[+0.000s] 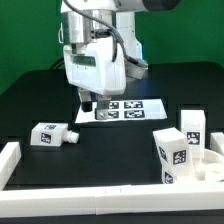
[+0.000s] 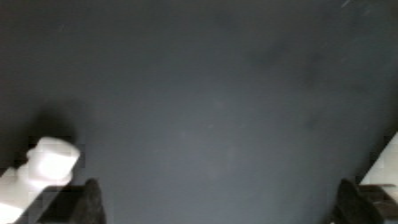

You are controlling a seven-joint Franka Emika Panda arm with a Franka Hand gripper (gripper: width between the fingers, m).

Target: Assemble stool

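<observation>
Exterior view showed a matte black tabletop (image 1: pixel 115 160) filling most of the frame, with green walls (image 1: pixel 25 40) behind it across the top. White border rails (image 1: pixel 100 197) edged the table along the bottom and at the lower left and lower right. The marker board (image 1: pixel 125 110) lay flat at the centre. The gripper (image 1: pixel 88 104) hung over its left end, jaws spread wide and holding nothing.

A lone leg (image 1: pixel 51 134) lay on its side at the left, well apart from the other parts. The seat disc (image 1: pixel 200 168) sat at the lower right by the rail corner, with a nearer upright leg (image 1: pixel 172 152) and a farther upright leg (image 1: pixel 192 126) at it. Whether they stood on the disc or beside it could not be told.

In the wrist view, bare dark surface lay between the dark fingers (image 2: pixel 71 203).
</observation>
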